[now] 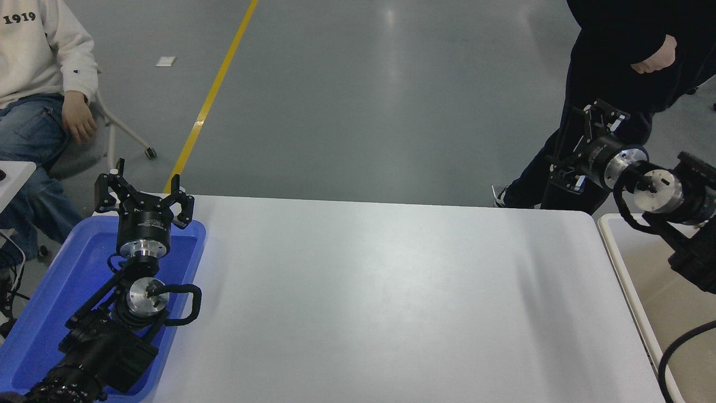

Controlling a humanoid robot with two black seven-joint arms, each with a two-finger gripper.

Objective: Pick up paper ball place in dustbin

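Note:
No paper ball shows anywhere in the head view. The beige dustbin (614, 246) stands at the table's right end, partly cut off by the picture's edge. My right gripper (579, 144) is raised above the table's far right corner, left of the dustbin. It points left and away, its fingers are spread, and nothing shows between them. My left gripper (143, 193) is parked open and empty over the blue tray (67, 280) at the lower left.
A person in black stands just beyond the table's far right corner, right behind my right gripper, with a hand (651, 59) held up. A person in a white sweatshirt (39, 50) sits at the far left. The white table (380, 302) lies between tray and dustbin.

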